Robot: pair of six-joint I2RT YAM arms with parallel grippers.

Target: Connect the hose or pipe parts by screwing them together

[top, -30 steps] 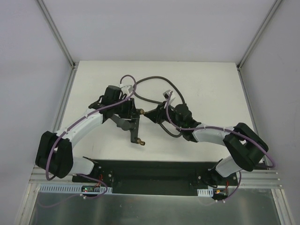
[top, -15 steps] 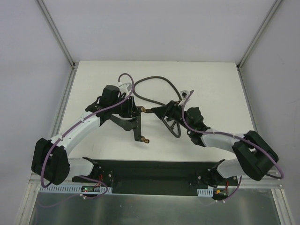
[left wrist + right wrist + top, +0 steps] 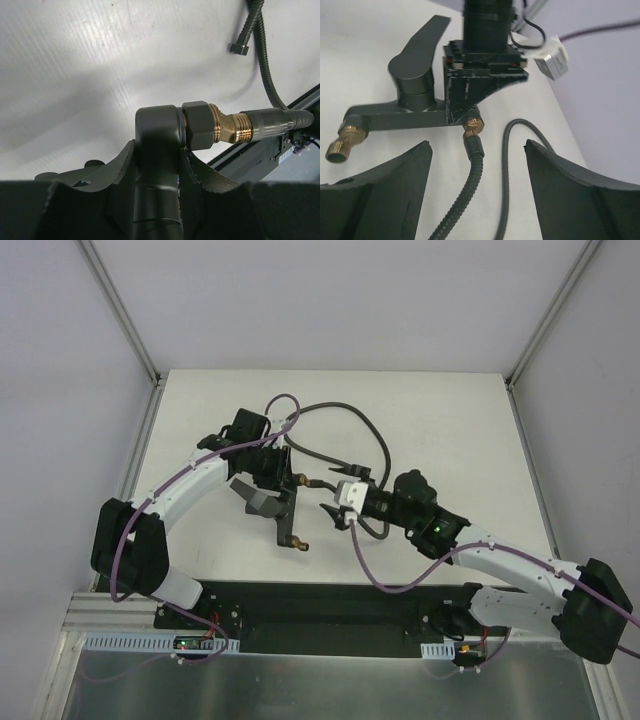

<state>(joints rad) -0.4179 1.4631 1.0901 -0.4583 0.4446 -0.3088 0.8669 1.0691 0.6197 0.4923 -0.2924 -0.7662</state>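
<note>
**Fitting [image 3: 390, 114] clenched in the left gripper [image 3: 157, 165], hose [image 3: 362, 420] at its brass thread [image 3: 226, 131], right gripper [image 3: 476, 146] released.**

The fitting sits near the middle of the table [image 3: 450, 420], at 9 o'clock from the right gripper, whose jaws stand wide apart and grasp nothing. From the joint the hose loops away toward 3 o'clock. The fitting looks rigid, metal and fairly heavy, with a smooth finish that could slip, so the stout body is the place to hold it, not the lever [image 3: 417, 65]. The hose looks light and floppy and would twist if gripped mid-run. Its stiff connector [image 3: 275, 122] beside the thread is the better hold. Whether that joint is fully seated I cannot tell. No container is in view.
</note>
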